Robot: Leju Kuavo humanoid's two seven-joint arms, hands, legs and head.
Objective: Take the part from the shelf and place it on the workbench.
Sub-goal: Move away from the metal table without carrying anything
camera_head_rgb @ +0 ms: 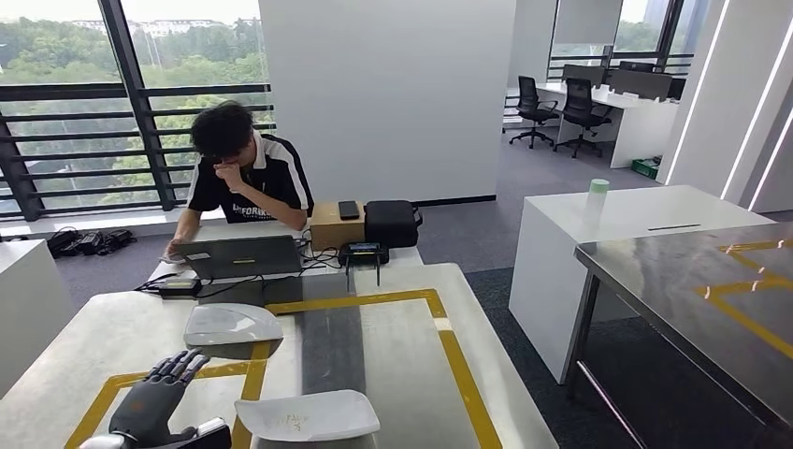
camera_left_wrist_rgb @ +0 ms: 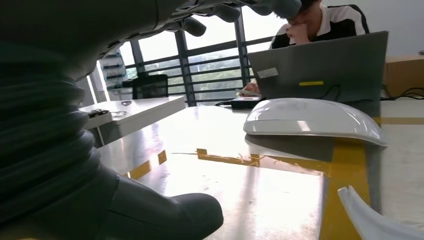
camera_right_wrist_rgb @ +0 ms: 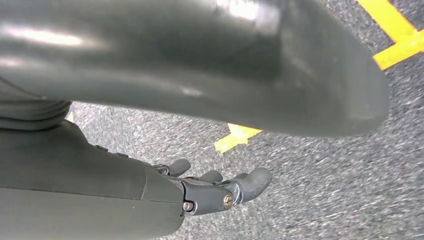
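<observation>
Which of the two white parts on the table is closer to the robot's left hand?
The near white part, just right of the left hand. The far white part lies farther up the table, toward the laptop.

cut off and blurred

the left hand runs off the head view's bottom edge at its wrist. the floor (camera_right_wrist_rgb: 320, 165) under the right hand (camera_right_wrist_rgb: 220, 192) is motion-blurred.

Two white curved parts, one (camera_head_rgb: 232, 325) farther, one (camera_head_rgb: 306, 414) nearer, flat on taped workbench (camera_head_rgb: 402, 355)
</observation>
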